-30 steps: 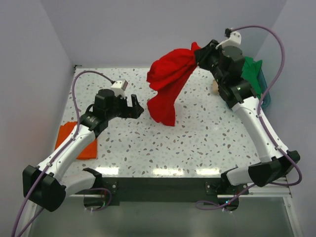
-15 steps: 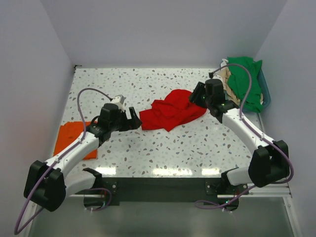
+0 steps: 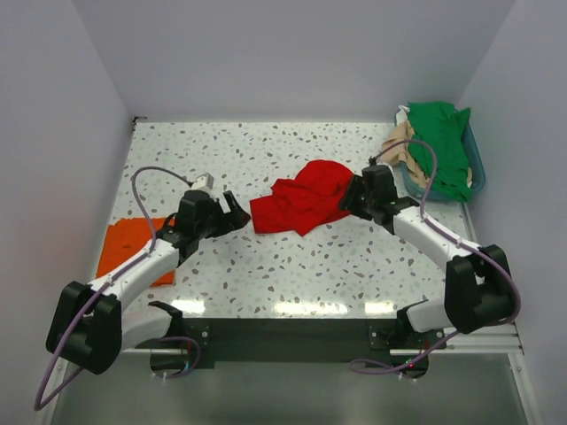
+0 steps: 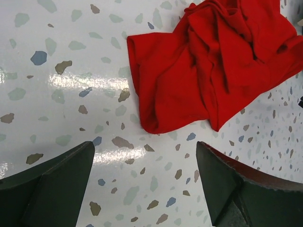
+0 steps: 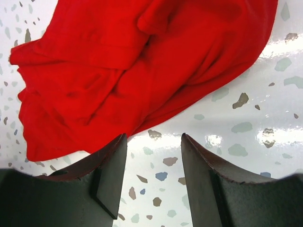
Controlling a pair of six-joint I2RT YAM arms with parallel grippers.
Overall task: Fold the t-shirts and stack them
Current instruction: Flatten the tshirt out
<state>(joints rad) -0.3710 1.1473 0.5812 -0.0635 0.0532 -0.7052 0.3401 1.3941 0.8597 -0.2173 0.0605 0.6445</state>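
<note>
Jaws of the right gripper (image 5: pixel 154 137) stand parted with nothing between them. Its dark fingers (image 5: pixel 106 175) hover low over the speckled table (image 3: pixel 266 159), and their tips sit just short of the near edge of the red t-shirt (image 3: pixel 306 199). From the right wrist view the red cloth fills the upper part of the picture, rumpled into several overlapping folds. It is not in the gripper's hold.

The left gripper (image 4: pixel 145 146) is spread wide, also holding nothing. Bare table lies between its fingers, and the nearest corner of the red t-shirt lies just ahead of them, apart from both tips. From above, the two grippers face each other across the red t-shirt, the left at its left end and the right at its right end. The shirt lies crumpled in a loose heap near the middle of the table.

An orange t-shirt (image 3: pixel 124 248) lies flat at the table's left edge, beside the left arm and well apart from the red one.

In the far right corner stands a teal basket (image 3: pixel 478 168). A green t-shirt (image 3: pixel 443 146) is piled in it, bulging above the rim and draping over its near side. A tan t-shirt (image 3: pixel 399 142) hangs out over the basket's left side, part of it beneath the green one. How much more cloth lies deeper in the basket cannot be seen.
</note>
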